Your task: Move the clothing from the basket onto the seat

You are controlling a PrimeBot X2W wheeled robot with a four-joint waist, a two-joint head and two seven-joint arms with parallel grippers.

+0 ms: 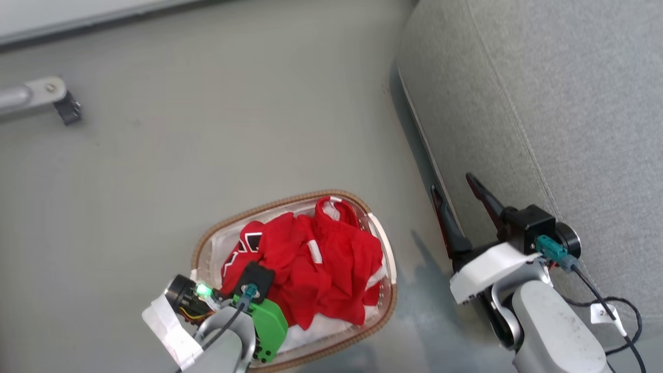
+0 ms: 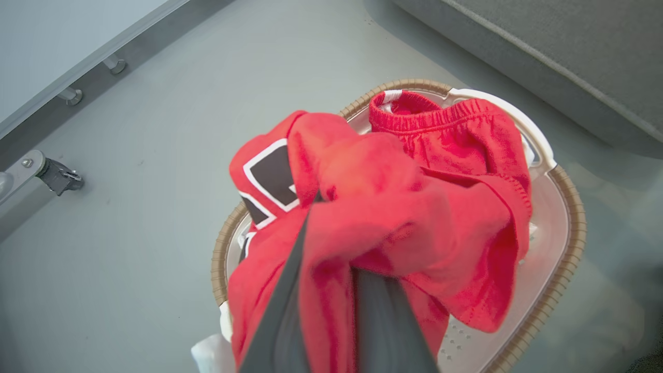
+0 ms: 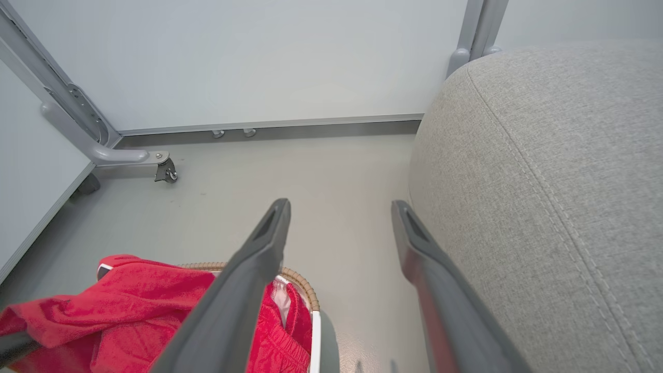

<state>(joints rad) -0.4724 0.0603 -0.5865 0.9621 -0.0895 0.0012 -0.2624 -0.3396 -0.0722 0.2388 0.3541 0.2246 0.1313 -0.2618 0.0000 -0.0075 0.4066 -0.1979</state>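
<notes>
Left wrist view: clothing (image 2: 414,207) in left hand (image 2: 331,248).

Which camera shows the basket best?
Head view: nearly the whole oval basket shows, woven rim included. In the left wrist view red clothing hides much of it; the right wrist view catches one edge.

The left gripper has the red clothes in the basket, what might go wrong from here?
The left gripper is shut on bunched clothing; both garments may lift tangled and one drop on the floor. The basket could tip. The open right gripper by the seat stands clear of the basket.
</notes>
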